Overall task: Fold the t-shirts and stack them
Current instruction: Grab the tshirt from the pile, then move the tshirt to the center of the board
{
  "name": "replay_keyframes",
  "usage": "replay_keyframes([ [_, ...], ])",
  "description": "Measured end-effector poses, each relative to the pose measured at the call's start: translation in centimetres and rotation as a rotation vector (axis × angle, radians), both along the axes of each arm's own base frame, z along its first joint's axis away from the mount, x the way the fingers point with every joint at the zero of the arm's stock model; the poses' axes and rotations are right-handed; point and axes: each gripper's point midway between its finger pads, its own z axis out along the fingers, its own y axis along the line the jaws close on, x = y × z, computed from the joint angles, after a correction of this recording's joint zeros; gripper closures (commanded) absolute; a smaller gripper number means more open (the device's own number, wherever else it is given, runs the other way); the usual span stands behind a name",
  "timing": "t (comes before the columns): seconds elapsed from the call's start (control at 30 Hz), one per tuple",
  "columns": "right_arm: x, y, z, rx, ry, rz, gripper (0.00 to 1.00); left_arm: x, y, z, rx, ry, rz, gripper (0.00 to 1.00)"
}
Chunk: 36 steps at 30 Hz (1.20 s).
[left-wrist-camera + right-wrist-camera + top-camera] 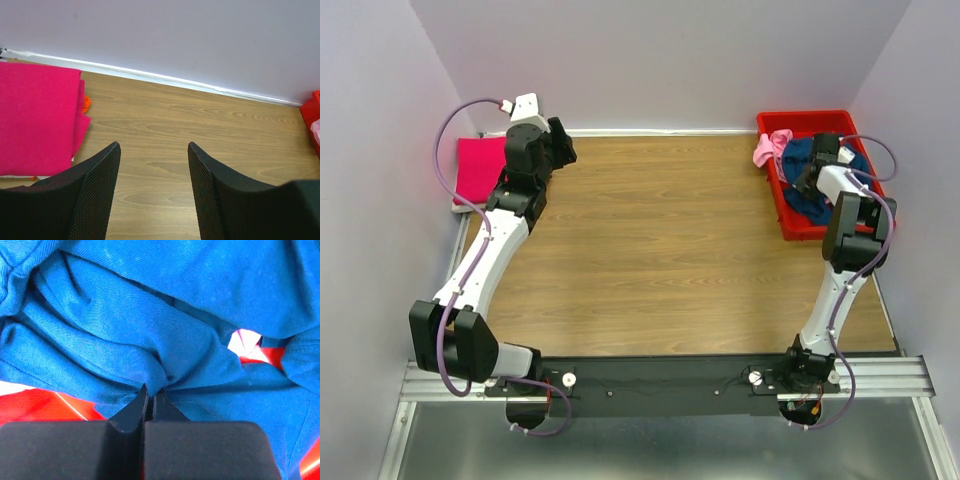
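Two pincers, so two reports. My right pincer (150, 394) is down in the red bin (802, 121) at the far right corner of the tabletop (660, 240). Its fingers are squeezed together with barely a slit between them, and a fold of the blue tee (150, 315) is pinched right at the tips. The cloth puckers toward that spot. From my wrist it's basically all blue wrinkles with slivers of red plastic at the edges, so no idea which part of the shirt I've got. From above, my own arm covers most of that tee.

The pink tee (772, 148) is bunched over the bin's far left corner, just a crumpled lump, and how much is buried under the blue one I can't tell.

My left pincer (154, 147) is spread wide with nothing in it, hanging above bare wood by the far left corner. The magenta tee (35, 115) lies folded flat there, just beside me, near the wall (200, 40). Its left side is cut off in my wrist view. An orange scrap (86, 104) pokes out at its right edge, too small to identify.
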Motion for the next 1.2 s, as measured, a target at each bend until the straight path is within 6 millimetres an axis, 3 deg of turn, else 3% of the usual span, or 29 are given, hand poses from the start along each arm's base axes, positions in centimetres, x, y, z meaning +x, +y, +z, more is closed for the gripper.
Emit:
replay_keyframes([
  [0.13, -1.1, 0.1, 1.1, -0.002, -0.006, -0.001, 1.00, -0.3, 0.1, 0.1, 0.001, -0.002, 0.002, 0.36],
  [0.2, -1.7, 0.0, 3.1, -0.015, -0.029, -0.005, 1.00, -0.5, 0.2, 0.0, 0.002, -0.002, 0.002, 0.36],
  [0.3, -2.4, -0.2, 8.0, -0.049, -0.111, -0.015, 1.00, -1.0, 0.3, -0.1, 0.005, -0.002, 0.001, 0.36],
  [0.47, -4.4, -0.7, 19.9, -0.126, -0.349, -0.053, 1.00, -1.4, 0.2, 0.1, 0.012, -0.006, -0.009, 0.36],
  [0.53, -5.6, -0.8, 23.9, -0.152, -0.429, -0.068, 1.00, -1.5, 0.2, 0.1, 0.016, -0.003, -0.016, 0.36],
  [0.7, -7.4, -0.3, 31.7, -0.210, -0.578, -0.050, 1.00, -2.0, 0.0, 0.3, 0.018, 0.001, -0.031, 0.36],
  [0.8, -7.8, 1.1, 36.1, -0.227, -0.664, 0.019, 1.00, -2.5, 0.0, 0.4, 0.017, -0.002, -0.037, 0.36],
  [0.9, -7.6, 4.4, 40.8, -0.237, -0.759, 0.142, 1.00, -2.7, 0.0, 0.7, 0.016, -0.008, -0.042, 0.36],
  [0.97, -7.7, 7.8, 44.0, -0.229, -0.833, 0.244, 1.00, -2.8, 0.0, 0.8, 0.018, -0.011, -0.043, 0.36],
  [1.1, -8.3, 16.4, 50.5, -0.188, -0.996, 0.472, 1.00, -3.2, 0.1, 1.0, 0.020, -0.018, -0.044, 0.36],
  [1.2, -8.7, 23.6, 53.2, -0.132, -1.081, 0.649, 1.00, -3.8, 0.3, 1.3, 0.018, -0.028, -0.043, 0.36],
])
